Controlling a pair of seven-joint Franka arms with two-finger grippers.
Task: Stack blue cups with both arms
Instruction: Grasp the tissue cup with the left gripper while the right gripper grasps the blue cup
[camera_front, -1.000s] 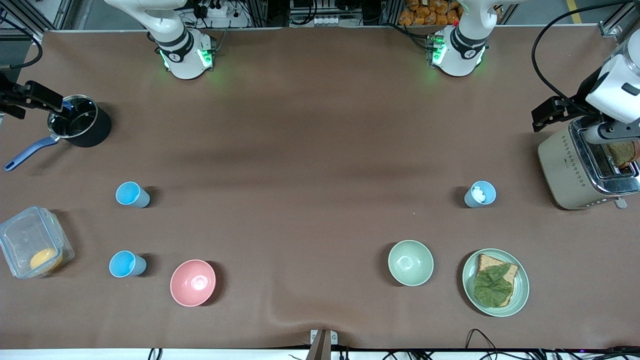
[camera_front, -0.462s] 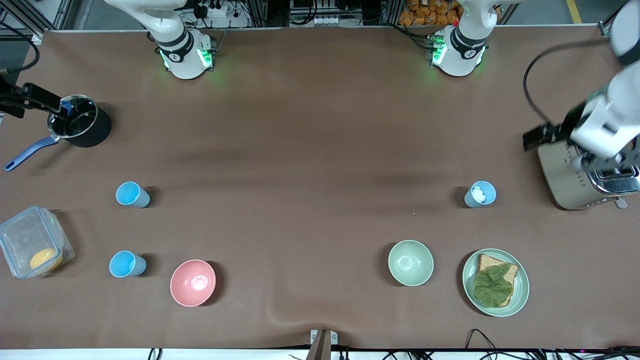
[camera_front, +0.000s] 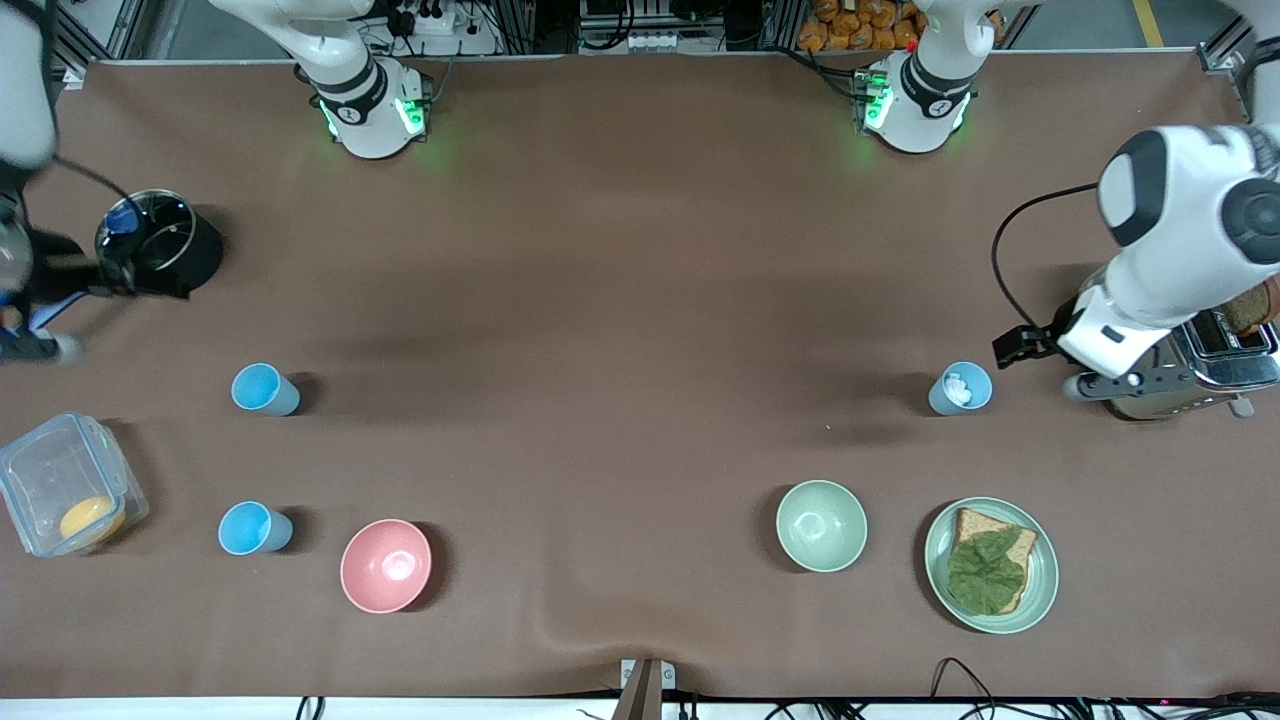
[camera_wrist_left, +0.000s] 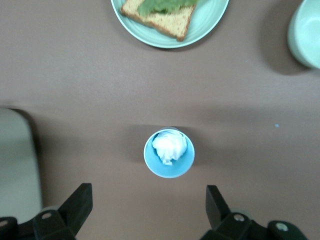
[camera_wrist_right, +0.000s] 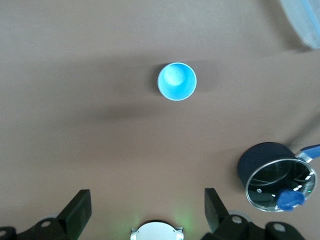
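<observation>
- Three blue cups stand upright on the brown tabletop (camera_front: 640, 300), none stacked, all small tapered tumblers with the mouth up.
- Grey-blue cup (camera_front: 960, 389): duller wall, pale blue rim, and a white crumpled lump (camera_wrist_left: 169, 147) inside. It is toward the left arm's end, beside the toaster (camera_front: 1180, 370) and farther from the front camera than the green bowl (camera_front: 821, 526) and the plate (camera_front: 1040, 590) with bread and a leaf.
- Sky-blue cup (camera_front: 265, 389): empty, toward the right arm's end. It is nearer the front camera than the black pot (camera_front: 165, 250).
- Second sky-blue cup (camera_front: 255, 528): brighter and empty, nearer the front camera than the first. It sits between the clear lidded box (camera_front: 60, 480) and the pink bowl (camera_front: 386, 565).
- Left claw (camera_wrist_left: 149, 189): fingers spread wide, nothing held. It is up over the tabletop next to the toaster, and the grey-blue cup sits just ahead of the gap without touching.
- Right claw (camera_wrist_right: 147, 193): fingers spread wide, nothing held. It is up over the right arm's end of the tabletop by the pot, and its wrist view shows one sky-blue cup well clear of the fingers.
- Writing: a small mark on the black bands of the arm bases (camera_front: 370, 110) is too small to read.
</observation>
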